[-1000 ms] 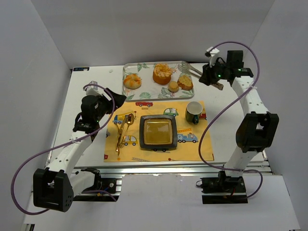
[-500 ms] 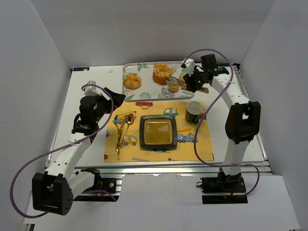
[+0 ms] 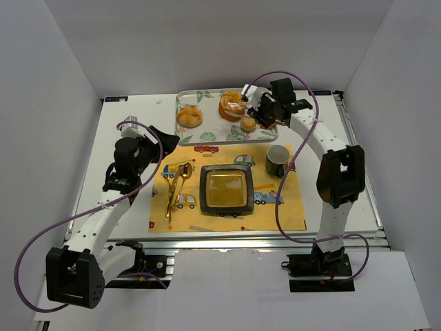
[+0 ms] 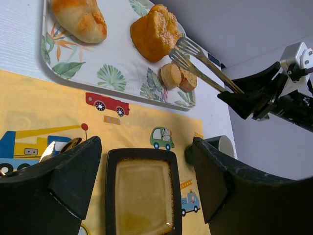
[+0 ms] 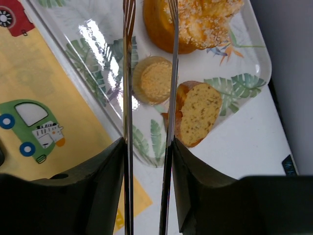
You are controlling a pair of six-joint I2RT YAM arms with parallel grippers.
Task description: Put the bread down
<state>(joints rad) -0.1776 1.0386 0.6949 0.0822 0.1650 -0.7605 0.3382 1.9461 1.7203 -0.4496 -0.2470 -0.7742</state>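
Observation:
A floral tray (image 3: 207, 132) at the back holds a bread roll (image 3: 189, 116), a large sugared bun (image 3: 232, 105), a small round bread (image 3: 248, 124) and a bread slice (image 5: 195, 113). My right gripper (image 3: 267, 110) is shut on silver tongs (image 5: 128, 98). The tong arms stay apart and reach over the small round bread (image 5: 152, 80) towards the large bun (image 5: 195, 24). A dark square plate (image 3: 225, 189) lies empty on the yellow placemat (image 3: 275, 207). My left gripper (image 3: 162, 138) is open and empty, hovering left of the plate (image 4: 142, 196).
A green mug (image 3: 278, 161) stands on the placemat right of the plate. Gold cutlery lies on the mat's left side. White walls enclose the table on three sides.
My right arm has swung left from beyond the tray's right end, carrying the tongs over the breads on the tray. The left arm has not moved.

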